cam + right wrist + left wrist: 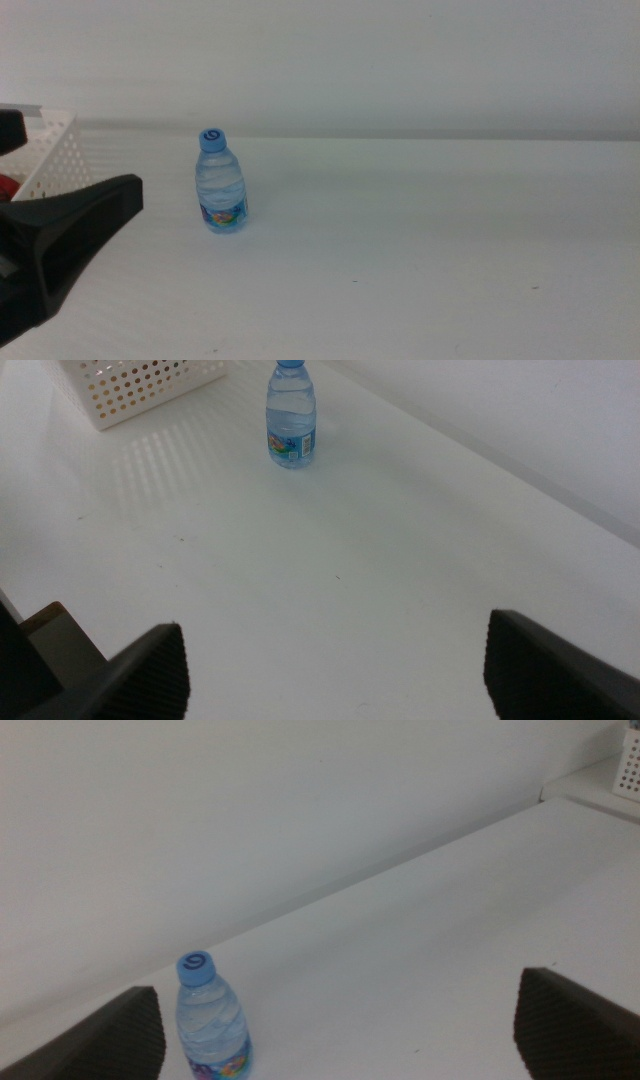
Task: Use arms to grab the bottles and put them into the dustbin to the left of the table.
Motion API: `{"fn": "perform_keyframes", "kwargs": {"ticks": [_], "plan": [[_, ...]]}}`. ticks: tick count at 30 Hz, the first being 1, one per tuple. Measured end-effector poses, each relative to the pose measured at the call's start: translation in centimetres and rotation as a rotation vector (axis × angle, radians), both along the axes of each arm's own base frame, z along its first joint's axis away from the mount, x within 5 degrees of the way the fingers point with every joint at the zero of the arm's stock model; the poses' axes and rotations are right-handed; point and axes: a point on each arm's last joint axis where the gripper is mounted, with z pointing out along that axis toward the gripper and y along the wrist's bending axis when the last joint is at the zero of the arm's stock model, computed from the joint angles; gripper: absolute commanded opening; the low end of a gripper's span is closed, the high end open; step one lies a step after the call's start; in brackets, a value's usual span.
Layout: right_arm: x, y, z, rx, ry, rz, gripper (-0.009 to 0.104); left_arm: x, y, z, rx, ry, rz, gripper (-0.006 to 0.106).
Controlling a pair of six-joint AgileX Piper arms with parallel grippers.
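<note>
A small water bottle (221, 183) stands upright, cap up, on the white bench (420, 250), just beside the dustbin (48, 150). The left claw (340, 1030), wide open and empty, sits near it; the right claw (335, 660), also wide open and empty, is well apart.

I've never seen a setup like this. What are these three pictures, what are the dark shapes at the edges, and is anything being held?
These are three cameras on a two-armed robot at a white table. The middle view looks over the table from in front; the other two sit on the arms' wrists. The dark wedges are gripper jaws. The left gripper is open, with a small water bottle standing upright beyond its jaws. The right gripper is also open, farther from the bottle. Neither holds anything. At the table's left end sits a white basket with rows of holes, the dustbin; something red shows at the picture's left edge inside it.
</note>
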Motion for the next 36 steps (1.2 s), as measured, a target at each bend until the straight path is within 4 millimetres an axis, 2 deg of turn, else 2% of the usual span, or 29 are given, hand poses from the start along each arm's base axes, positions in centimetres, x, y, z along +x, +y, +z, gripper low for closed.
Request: {"fn": "perform_keyframes", "kwargs": {"ticks": [9, 14, 16, 19, 22, 25, 31, 36], "plan": [[0.0, 0.0, 0.0, 0.0, 0.0, 0.0, 0.079, 0.2, 0.0, 0.0, 0.0, -0.021, 0.011, 0.094], [0.0, 0.0, 0.0, 0.0, 0.0, 0.0, 0.079, 1.2, -0.4, -1.0, -0.055, -0.112, 0.03, 0.094], [0.0, 0.0, 0.0, 0.0, 0.0, 0.0, 0.079, 2.2, -0.8, -2.2, -0.058, -0.168, 0.039, 0.094], [0.0, 0.0, 0.0, 0.0, 0.0, 0.0, 0.079, 3.4, -1.4, -5.0, -0.052, -0.196, 0.042, 0.094], [0.0, 0.0, 0.0, 0.0, 0.0, 0.0, 0.079, 4.4, -1.9, -7.9, -0.032, -0.143, 0.044, 0.094], [0.0, 0.0, 0.0, 0.0, 0.0, 0.0, 0.079, 5.2, -2.4, -9.8, 0.0, -0.073, 0.045, 0.094], [0.0, 0.0, 0.0, 0.0, 0.0, 0.0, 0.079, 6.9, -3.3, -11.5, 0.017, 0.005, 0.055, 0.094], [0.0, 0.0, 0.0, 0.0, 0.0, 0.0, 0.079, 7.6, -3.5, -12.9, 0.002, 0.059, 0.08, 0.094]]}}
